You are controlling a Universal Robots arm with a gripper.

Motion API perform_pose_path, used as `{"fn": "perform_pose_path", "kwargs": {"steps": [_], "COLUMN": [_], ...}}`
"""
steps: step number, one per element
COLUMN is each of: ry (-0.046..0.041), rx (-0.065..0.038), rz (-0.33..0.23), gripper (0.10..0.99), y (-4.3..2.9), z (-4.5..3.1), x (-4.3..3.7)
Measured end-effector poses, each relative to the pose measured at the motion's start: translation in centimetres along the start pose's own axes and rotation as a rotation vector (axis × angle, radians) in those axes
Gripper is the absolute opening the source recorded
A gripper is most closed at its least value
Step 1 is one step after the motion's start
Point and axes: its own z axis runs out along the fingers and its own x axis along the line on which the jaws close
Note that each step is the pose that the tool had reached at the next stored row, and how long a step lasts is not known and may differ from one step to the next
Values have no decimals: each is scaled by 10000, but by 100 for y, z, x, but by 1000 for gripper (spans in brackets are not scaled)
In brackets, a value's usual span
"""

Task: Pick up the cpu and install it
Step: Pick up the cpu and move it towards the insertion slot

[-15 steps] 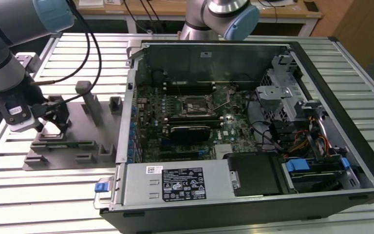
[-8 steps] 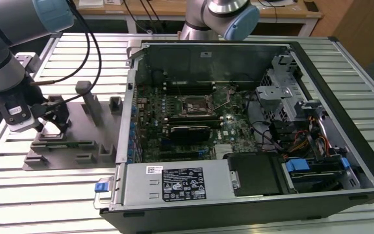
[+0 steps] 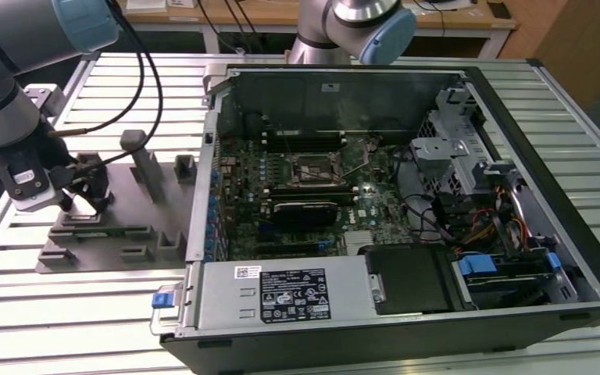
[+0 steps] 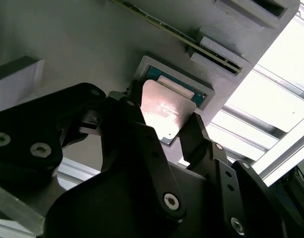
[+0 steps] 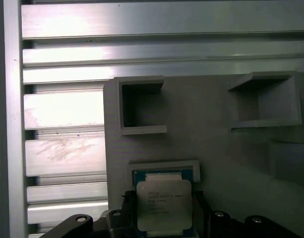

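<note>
Over at the exterior view's left, beside the open black computer case (image 3: 405, 211), the black two-fingered gripper (image 3: 81, 205) (image 4: 161, 121) clamps the small square silvery-topped cpu (image 4: 164, 109) (image 5: 164, 201) by opposite edges, at its shallow recess in the grey plastic fixture tray (image 3: 112, 251) (image 5: 216, 144).

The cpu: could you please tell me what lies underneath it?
The cpu lies in a rimmed pocket of the grey fixture tray, with a blue-green edge showing beside it. The pocket floor is covered by the chip, and the end effector hides its near edge.
</note>
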Motion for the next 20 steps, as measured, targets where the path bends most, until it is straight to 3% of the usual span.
{"fn": "perform_pose_path", "kwargs": {"steps": [5,15,20], "ry": [-1,0,-1], "rx": [-1,-1,-1], "rz": [0,-4,-7], "gripper": [541,541,541], "y": [1,11,10], "z": [-21,-211,-199], "x": [0,-10,-10]}}
